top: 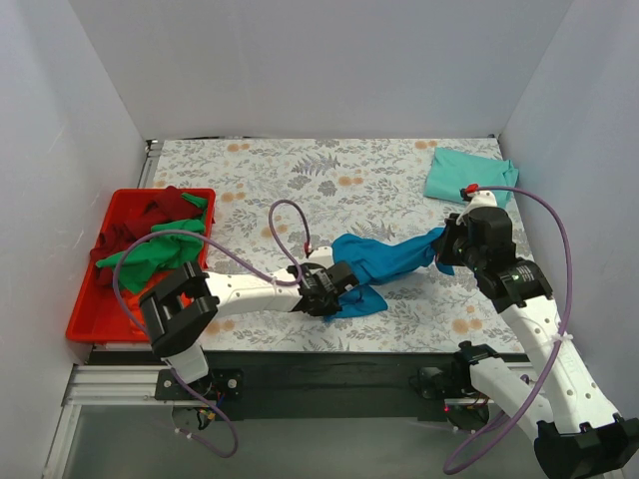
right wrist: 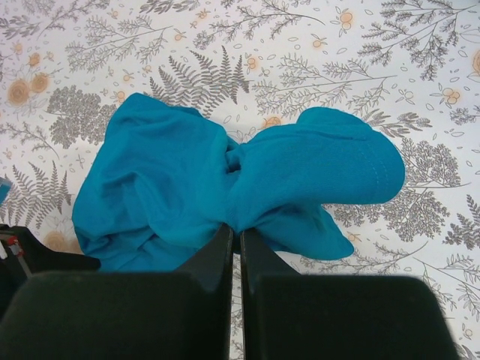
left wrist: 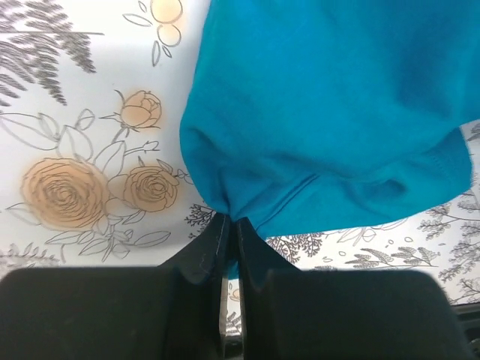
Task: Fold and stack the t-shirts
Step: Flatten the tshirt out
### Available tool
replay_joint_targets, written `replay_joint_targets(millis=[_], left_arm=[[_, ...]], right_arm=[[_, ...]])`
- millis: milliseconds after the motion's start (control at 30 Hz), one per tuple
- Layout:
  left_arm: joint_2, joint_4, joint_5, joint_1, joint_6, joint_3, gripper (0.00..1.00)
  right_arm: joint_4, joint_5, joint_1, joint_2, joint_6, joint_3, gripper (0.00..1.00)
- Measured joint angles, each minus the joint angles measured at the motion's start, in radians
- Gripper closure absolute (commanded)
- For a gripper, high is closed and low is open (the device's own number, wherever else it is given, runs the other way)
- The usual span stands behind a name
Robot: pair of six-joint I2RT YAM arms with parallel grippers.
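At the bottom of the top view, the two arms reach from their bases out over the flower-printed desk [top: 300,180]. The left pincer [top: 334,289] lies low in the lower middle of the frame, clenched on the left end of the blue t-shirt [top: 389,259]. In the left wrist view its dark fingers [left wrist: 214,240] are pressed together with a fold of blue cloth nipped between their tips, and the rest of the cloth bulges across the upper right of that frame. The right pincer [top: 446,247], right of centre, is clenched on the shirt's other end. In its wrist view the closed fingers meet at a bunched twist of cloth, with the body of the shirt spreading to the left and a hemmed lobe to the right.

The blue t-shirt is crumpled, drawn into a rough band between the two pincers across the middle of the desk.

Along the left edge sits a red tray [top: 90,317]. A bright green t-shirt [top: 150,254] is heaped in it, with a dark red t-shirt [top: 150,212] behind that.

At the upper right, near the far corner, a mint t-shirt [top: 464,175] lies folded flat, apart from the blue one.
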Motion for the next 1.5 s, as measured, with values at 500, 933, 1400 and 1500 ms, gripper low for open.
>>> replay_joint_targets(millis=[500, 933, 1400, 1500], left_arm=[[-0.717, -0.350, -0.208, 0.000, 0.095, 0.158, 1.00], [-0.750, -0.270, -0.217, 0.037, 0.228, 0.055, 1.00], [-0.294, -0.032, 0.124, 0.538, 0.412, -0.031, 0.56], [-0.404, -0.013, 0.182, 0.531, 0.388, -0.142, 0.58]], right_arm=[[-0.201, 0.138, 0.000, -0.116, -0.048, 0.344, 0.99], [-0.139, 0.069, 0.000, 0.142, -0.018, 0.236, 0.99], [0.060, -0.134, 0.016, 0.311, 0.013, 0.067, 0.31], [0.083, -0.164, 0.056, 0.208, 0.053, -0.096, 0.33]])
